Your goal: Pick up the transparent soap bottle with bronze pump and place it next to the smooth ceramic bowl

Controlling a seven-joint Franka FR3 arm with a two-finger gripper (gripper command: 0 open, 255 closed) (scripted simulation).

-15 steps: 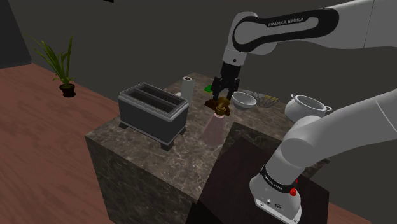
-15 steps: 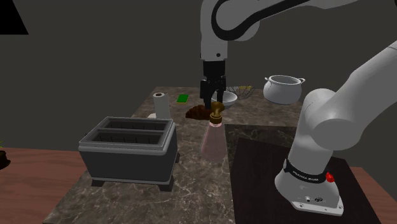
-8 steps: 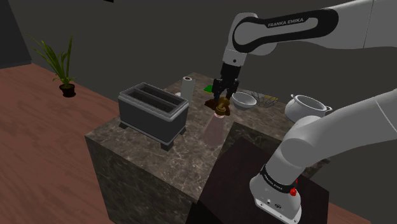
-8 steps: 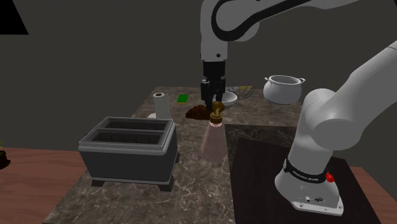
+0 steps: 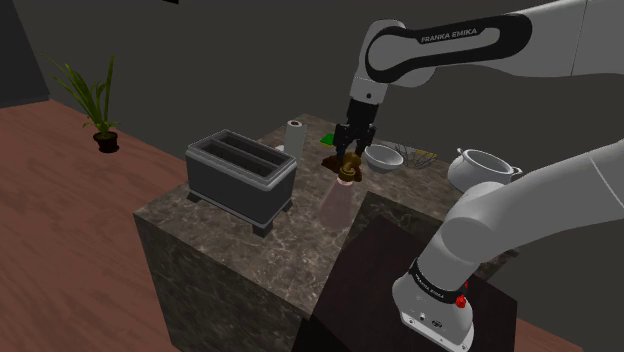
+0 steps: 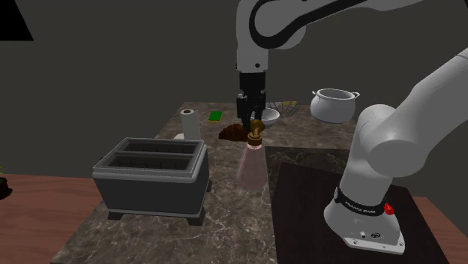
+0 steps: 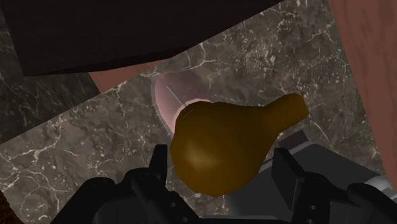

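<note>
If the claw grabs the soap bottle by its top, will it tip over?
Probably not: the bottle widens toward its base on the counter, so it likely stands steadily. Its pump looks round and smooth, so it might slip out of the claw. The spout sticks out sideways, so it may twist when squeezed.
</note>
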